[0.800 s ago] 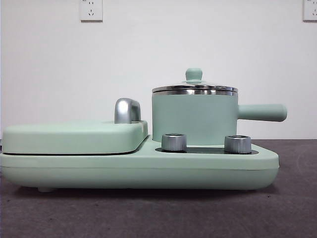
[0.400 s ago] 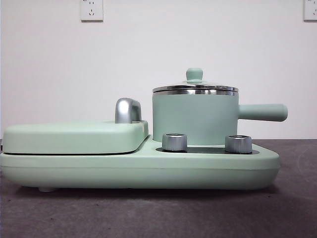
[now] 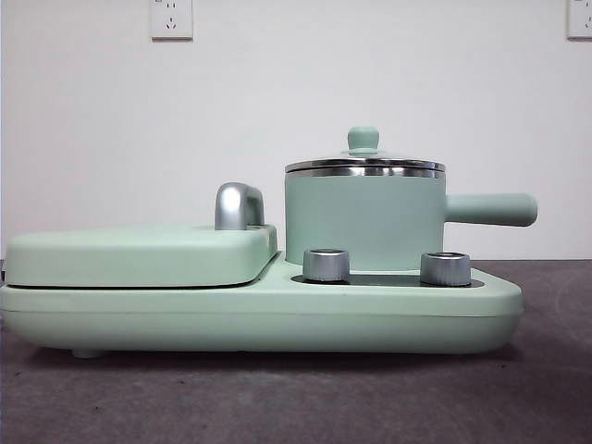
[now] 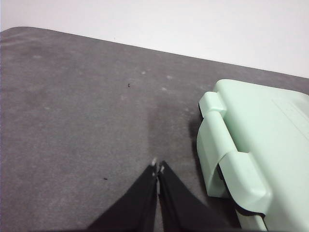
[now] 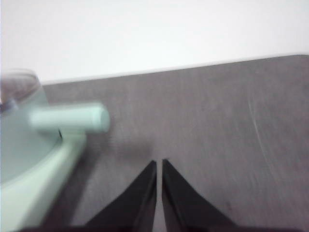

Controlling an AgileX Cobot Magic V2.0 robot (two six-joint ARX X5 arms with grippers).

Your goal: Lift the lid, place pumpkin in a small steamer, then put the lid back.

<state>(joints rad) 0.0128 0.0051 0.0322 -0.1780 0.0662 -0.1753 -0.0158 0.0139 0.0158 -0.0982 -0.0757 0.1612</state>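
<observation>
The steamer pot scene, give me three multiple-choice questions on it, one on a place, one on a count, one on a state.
1. Where is the lid?
A. on the pot
B. on the table
C. in a claw

2. How many steel knobs does the base show in front?
A. one
B. two
C. four

3. How is the left claw?
A. gripping the handle
B. wide open
C. shut, holding nothing

Answers: 1 A, its steel rim sits on the pot. 2 B, knobs flank the pot's front. 3 C, its tips meet over bare table.
</observation>
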